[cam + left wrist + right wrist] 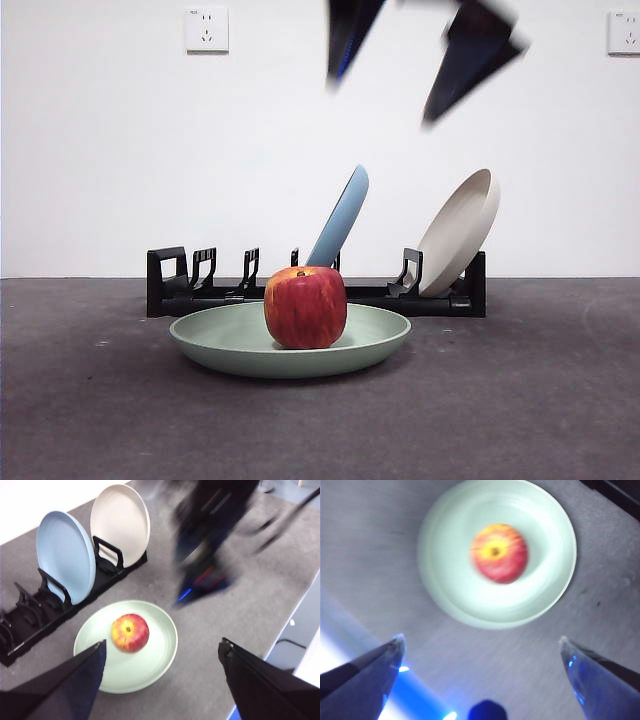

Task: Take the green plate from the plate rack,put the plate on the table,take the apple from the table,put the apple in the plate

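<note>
Both grippers, left gripper [162, 652] and right gripper [480, 645], wide apart, empty, above apple [305, 307] mid green plate [385, 335].

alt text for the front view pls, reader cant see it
A red apple sits in a green plate on the grey table. Behind, a black plate rack holds a light blue plate and a beige plate; blurred dark gripper tips hang above.

We see bare table [90, 400] on both sides of the green plate [215, 345]; behind it the plate rack [170, 285] blocks passage.
</note>
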